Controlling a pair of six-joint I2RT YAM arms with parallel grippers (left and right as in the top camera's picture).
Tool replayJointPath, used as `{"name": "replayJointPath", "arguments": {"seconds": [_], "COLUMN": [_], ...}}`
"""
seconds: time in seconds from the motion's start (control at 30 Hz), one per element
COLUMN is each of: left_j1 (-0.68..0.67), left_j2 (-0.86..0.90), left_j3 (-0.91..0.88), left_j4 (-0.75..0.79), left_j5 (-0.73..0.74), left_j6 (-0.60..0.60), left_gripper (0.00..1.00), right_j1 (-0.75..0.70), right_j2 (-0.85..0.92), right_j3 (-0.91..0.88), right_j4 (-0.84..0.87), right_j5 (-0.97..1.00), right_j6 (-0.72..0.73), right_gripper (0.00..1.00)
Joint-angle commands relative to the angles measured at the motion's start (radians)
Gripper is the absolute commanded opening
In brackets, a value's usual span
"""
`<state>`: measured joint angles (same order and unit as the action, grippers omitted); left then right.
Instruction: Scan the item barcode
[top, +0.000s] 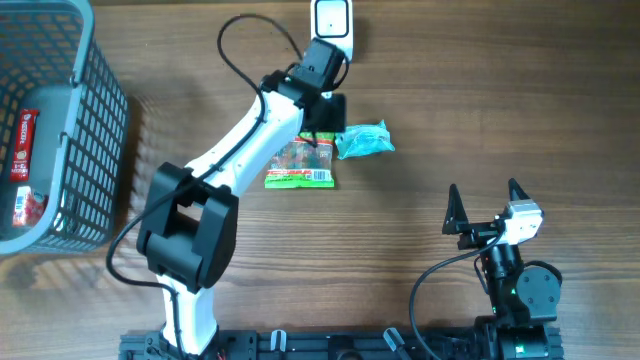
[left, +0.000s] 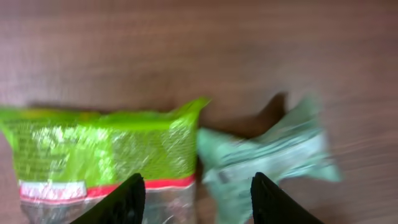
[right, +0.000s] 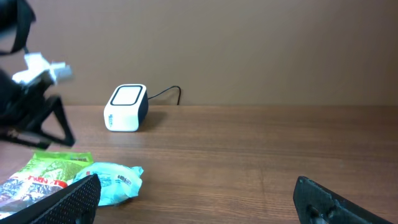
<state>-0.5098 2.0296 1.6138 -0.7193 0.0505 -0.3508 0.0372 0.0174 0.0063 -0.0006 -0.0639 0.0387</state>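
The left gripper (left: 197, 186) is open, empty. The green plastic packet (left: 93, 149) under it seems light, soft, slippery; take its sealed edge.

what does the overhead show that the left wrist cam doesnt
Only overhead: the basket, the scanner and the open right gripper. Only left wrist: the left gripper from close up, jaws apart above where the two packets meet. Both: the green packet and teal packet lying side by side on the wooden table.
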Motion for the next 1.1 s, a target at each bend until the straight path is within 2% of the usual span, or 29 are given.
{"name": "replayJointPath", "arguments": {"seconds": [0.0,0.03,0.13,0.33,0.43,0.5,0.6,0.77,0.83,0.97,1.07], "left_j1": [-0.054,-0.069,-0.117,-0.163,-0.161,-0.169,-0.174,-0.175,-0.175,-0.177,-0.179], "left_j2": [-0.001,0.016,0.076,0.168,0.185,0.185,0.185,0.200,0.202,0.185,0.124], "left_j3": [0.023,0.023,0.023,0.023,0.023,0.023,0.023,-0.015,-0.040,-0.026,0.031], "left_j4": [0.046,0.073,0.154,0.167,0.084,0.021,-0.055,-0.056,-0.057,-0.070,-0.074], "left_j5": [0.016,0.016,0.016,-0.071,-0.071,-0.071,-0.071,-0.071,-0.071,-0.071,-0.071], "left_j6": [-0.061,-0.086,-0.089,-0.087,-0.083,-0.071,-0.071,-0.072,-0.066,0.031,0.031], "left_gripper": [0.44,0.28,0.06,0.04,0.04,0.15,0.26,0.44,0.55,0.63,0.72], "right_j1": [-0.005,-0.005,-0.005,-0.005,-0.005,-0.005,-0.005,-0.005,-0.005,-0.005,-0.005], "right_j2": [-0.003,-0.003,-0.003,-0.003,-0.003,-0.003,-0.003,-0.003,-0.003,-0.003,-0.003], "right_j3": [-0.001,-0.001,-0.001,-0.001,-0.001,-0.001,-0.001,-0.001,-0.001,-0.001,-0.001], "right_j4": [0.003,0.003,0.003,0.003,0.003,0.003,0.003,0.003,0.003,0.003,0.003], "right_j5": [-0.013,-0.013,-0.013,-0.013,-0.013,-0.013,-0.013,-0.013,-0.013,-0.013,-0.013], "right_j6": [-0.011,-0.012,-0.012,-0.012,-0.012,-0.012,-0.012,-0.011,-0.012,-0.012,-0.012], "right_gripper": [1.00,1.00,1.00,1.00,1.00,1.00,1.00,1.00,1.00,1.00,1.00]}}
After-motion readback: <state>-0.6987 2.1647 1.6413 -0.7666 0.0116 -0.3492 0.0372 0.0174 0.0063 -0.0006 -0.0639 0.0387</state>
